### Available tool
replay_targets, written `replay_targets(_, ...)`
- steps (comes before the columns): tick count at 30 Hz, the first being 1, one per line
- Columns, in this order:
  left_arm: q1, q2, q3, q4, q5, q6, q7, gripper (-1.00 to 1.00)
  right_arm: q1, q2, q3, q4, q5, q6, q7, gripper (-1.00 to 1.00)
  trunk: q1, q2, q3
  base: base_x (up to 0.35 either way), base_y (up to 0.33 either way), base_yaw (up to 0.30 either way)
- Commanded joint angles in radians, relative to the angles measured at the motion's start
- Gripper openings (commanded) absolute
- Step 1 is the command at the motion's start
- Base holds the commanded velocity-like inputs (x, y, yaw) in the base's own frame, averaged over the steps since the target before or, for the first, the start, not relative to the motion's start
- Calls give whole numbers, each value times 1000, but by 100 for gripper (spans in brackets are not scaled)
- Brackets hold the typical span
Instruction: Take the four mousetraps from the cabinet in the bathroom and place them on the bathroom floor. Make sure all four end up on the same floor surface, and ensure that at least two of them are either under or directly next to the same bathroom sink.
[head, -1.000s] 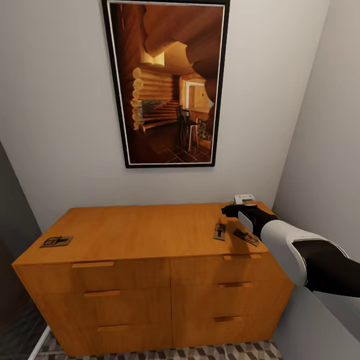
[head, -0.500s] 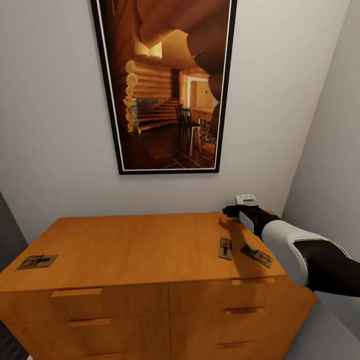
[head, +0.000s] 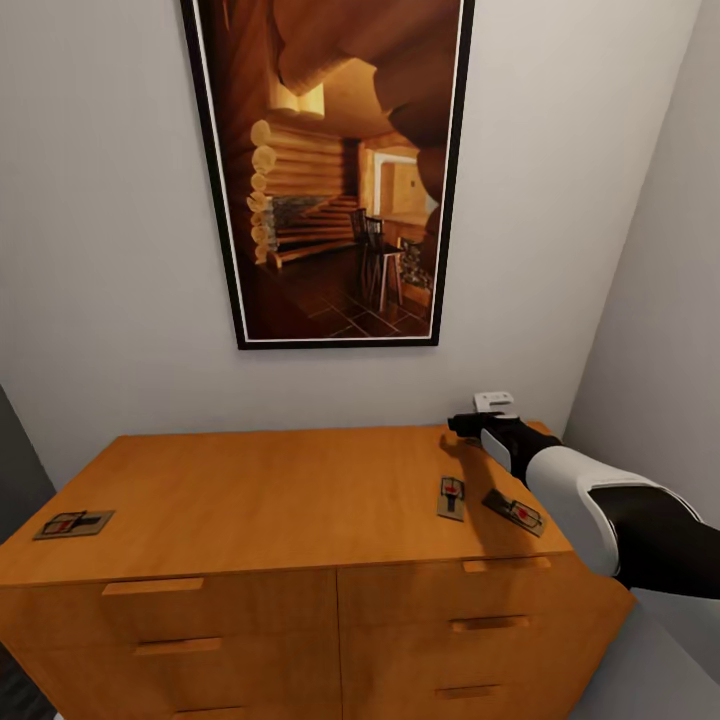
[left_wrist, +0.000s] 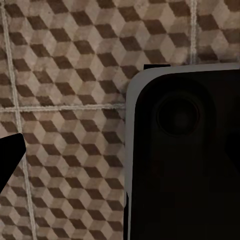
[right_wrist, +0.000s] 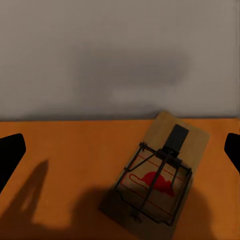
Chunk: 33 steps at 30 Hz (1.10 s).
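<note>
Right gripper (head: 468, 424) hovers over cabinet (head: 280, 490) top, right of frame, jaws apart, lining up on trap (right_wrist: 161, 176) by wall. Other traps (head: 451, 497) lie nearby. Left jaws: can't tell.

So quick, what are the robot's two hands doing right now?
Left gripper: cannot tell; one dark fingertip shows above the bathroom floor.
Right gripper: open, empty, a mousetrap between its fingertips on the cabinet.

Soft, even, glare-free light; the arm's blurred shadow falls across the cabinet (head: 280, 490) top; renders slightly soft.
</note>
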Motion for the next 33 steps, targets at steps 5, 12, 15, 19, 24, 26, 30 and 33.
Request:
replay_targets(5,-1,0,-1,2,0,-5,3,100,14,-4,7,-2,0,1,-2,100,0,0,-1,0,0,0)
replay_targets(12,-1,0,-1,2,0,-5,3,100,23,-13,7,-3,0,-1,-1,100,0,0,-1,0,0,0)
replay_targets(15,-1,0,-1,2,0,-5,3,100,24,-19,7,-3,0,-1,-1,100,0,0,-1,0,0,0)
replay_targets(19,-1,0,-1,2,0,-5,3,100,26,-26,7,-3,0,-2,-1,100,0,0,-1,0,0,0)
replay_targets(24,-1,0,-1,2,0,-5,3,100,29,-27,8,-2,0,-13,-2,100,0,0,-1,0,0,0)
replay_targets(26,-1,0,-1,2,0,-5,3,100,31,-27,8,-2,0,-18,-3,100,0,0,-1,0,0,0)
replay_targets(30,-1,0,-1,2,0,-5,3,100,32,-27,8,-2,0,-25,-4,100,0,0,-1,0,0,0)
replay_targets(33,-1,0,-1,2,0,-5,3,100,37,-28,8,-1,0,-27,-4,100,0,0,-1,0,0,0)
